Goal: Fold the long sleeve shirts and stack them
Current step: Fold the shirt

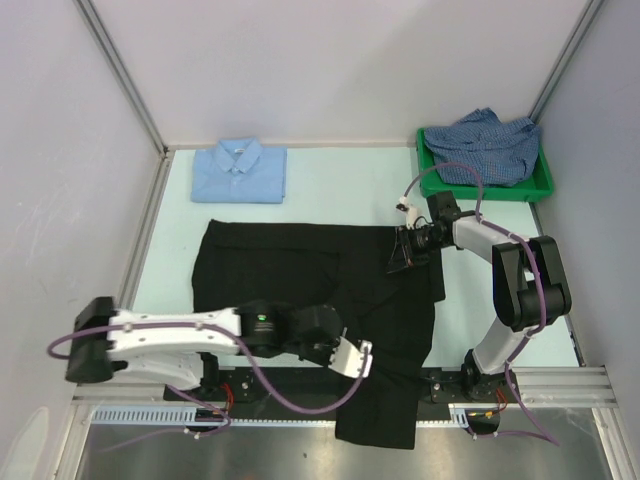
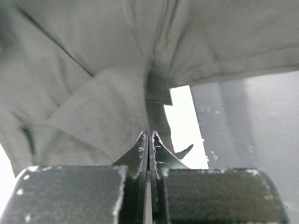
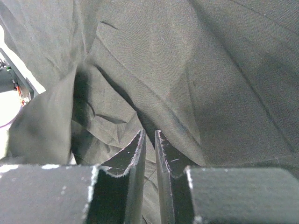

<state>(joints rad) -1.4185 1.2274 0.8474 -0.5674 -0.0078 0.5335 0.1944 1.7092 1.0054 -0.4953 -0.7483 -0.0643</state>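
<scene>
The black shirt [image 1: 290, 270] lies spread across the middle of the table, and its near right part hangs over the front edge. My left gripper [image 1: 357, 358] is at the shirt's near edge; in the left wrist view its jaws [image 2: 148, 135] are shut on a pinch of the cloth [image 2: 93, 60]. My right gripper [image 1: 403, 252] is at the shirt's far right edge, its jaws [image 3: 148, 133] nearly closed but empty, just above the black cloth [image 3: 187, 56]. The light blue shirt [image 1: 238, 172] lies folded at the back left. The checked shirt [image 1: 487, 145] is crumpled in the bin.
A green plastic bin [image 1: 440, 186] stands at the back right corner. Grey walls with metal posts close in the table on the left, back and right. A metal rail [image 1: 540, 380] runs along the near edge by the arm bases.
</scene>
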